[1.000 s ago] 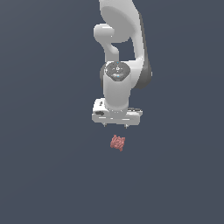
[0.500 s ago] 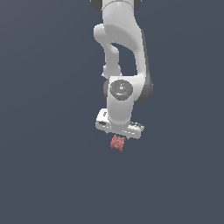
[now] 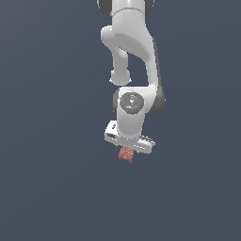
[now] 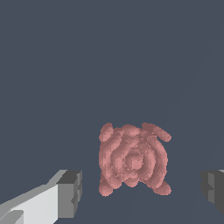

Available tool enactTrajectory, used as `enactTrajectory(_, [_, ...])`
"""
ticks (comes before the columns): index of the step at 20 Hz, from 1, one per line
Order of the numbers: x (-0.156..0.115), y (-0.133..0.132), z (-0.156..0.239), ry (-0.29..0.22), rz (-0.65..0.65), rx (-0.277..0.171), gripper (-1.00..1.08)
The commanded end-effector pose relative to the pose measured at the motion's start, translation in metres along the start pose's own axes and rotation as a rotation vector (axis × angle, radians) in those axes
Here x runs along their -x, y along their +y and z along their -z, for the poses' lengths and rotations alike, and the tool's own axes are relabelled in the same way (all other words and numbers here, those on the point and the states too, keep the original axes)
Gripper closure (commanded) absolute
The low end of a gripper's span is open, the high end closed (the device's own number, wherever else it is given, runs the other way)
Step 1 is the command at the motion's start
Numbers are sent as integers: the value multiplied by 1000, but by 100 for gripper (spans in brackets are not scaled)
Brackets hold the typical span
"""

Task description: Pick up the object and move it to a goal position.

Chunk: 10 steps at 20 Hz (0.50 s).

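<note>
Claw: Since I have dropped the arm over the last second, the gripper (image 4: 141, 192) now sits low with its fingers (image 4: 70, 194) spread apart, holding nothing.
Change: the gap to the object (image 3: 126, 154) has closed, so I judge the approach nearly done and the grasp next.
Object: it lies between the fingers, poking out at 6 o'clock below the claw in the exterior view.

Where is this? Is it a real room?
Probably not: it looks like a computer simulation. Everything around is one flat, plain grey-blue surface with no walls or furniture. There's only a smooth white robot arm, its gripper, and a lumpy pink object.
</note>
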<state>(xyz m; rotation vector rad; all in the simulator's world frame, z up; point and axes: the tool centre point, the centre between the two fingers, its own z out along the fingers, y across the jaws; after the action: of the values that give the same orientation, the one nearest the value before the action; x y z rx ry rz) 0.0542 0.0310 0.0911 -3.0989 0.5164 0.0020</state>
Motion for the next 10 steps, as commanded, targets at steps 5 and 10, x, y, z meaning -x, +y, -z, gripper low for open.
enactTrajectory(5, [0, 0, -13, 1, -2, 0, -92])
enactTrajectory(10, [1, 0, -40, 1, -3, 0, -92])
